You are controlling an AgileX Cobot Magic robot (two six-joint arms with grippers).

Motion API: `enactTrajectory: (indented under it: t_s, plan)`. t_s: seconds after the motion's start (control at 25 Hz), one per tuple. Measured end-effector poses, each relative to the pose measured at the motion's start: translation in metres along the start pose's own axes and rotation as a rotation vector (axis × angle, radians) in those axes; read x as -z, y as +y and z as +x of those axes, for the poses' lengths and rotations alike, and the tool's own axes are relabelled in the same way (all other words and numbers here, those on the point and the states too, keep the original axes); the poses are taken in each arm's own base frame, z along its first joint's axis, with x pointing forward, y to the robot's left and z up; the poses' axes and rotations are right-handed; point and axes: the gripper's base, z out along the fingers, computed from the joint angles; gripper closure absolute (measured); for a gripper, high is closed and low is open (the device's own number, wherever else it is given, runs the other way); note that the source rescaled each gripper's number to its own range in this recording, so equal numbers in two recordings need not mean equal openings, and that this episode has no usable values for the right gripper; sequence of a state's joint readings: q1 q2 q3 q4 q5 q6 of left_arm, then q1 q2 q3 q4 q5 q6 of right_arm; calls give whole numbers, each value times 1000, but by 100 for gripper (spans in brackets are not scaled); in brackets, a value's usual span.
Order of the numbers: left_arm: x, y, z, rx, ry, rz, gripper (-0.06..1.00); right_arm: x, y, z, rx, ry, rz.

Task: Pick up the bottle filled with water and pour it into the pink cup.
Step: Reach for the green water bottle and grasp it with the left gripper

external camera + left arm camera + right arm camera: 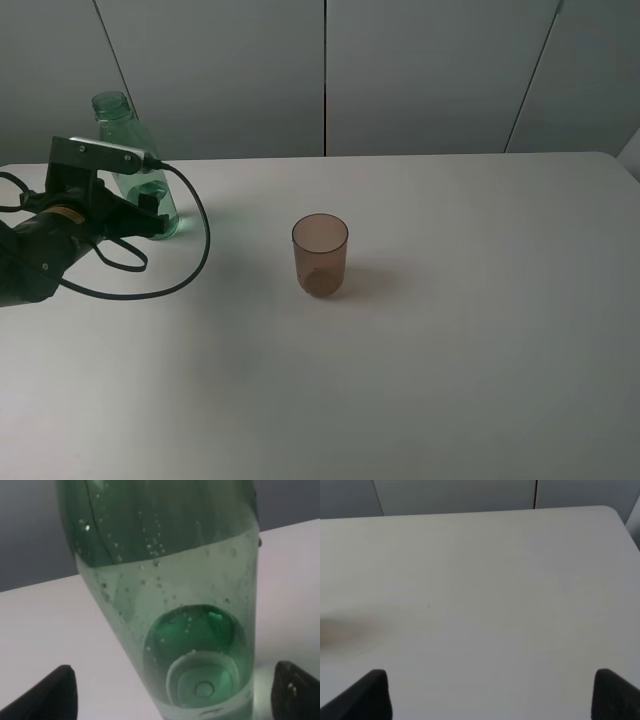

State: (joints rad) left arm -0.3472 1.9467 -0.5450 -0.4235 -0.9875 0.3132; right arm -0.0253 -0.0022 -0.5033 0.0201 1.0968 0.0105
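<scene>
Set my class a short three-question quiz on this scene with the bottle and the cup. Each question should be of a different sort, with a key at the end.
1. True or false: the left gripper is shut on the bottle.
2. Where is the pink cup? A) upright near the middle of the table; B) lying on its side; C) touching the bottle.
3. In one word, what does the right gripper hold?
Key: 1 false, it is open, with the bottle between its sides; 2 A; 3 nothing.
</scene>
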Motion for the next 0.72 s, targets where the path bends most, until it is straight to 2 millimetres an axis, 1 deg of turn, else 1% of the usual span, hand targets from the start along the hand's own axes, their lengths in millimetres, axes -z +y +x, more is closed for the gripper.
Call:
enactTrajectory:
  t_s: [0.28,0.52,0.72]
  plan:
    - [-5,-1,-5,5,-34,-9,-6,0,0,0,0,0,0]
    - [-12,-4,5,-10,-19,-14,-6,0,0,0,0,0,0]
    - [-20,-6,5,-7,-31,-19,-6,0,0,0,0,0,0]
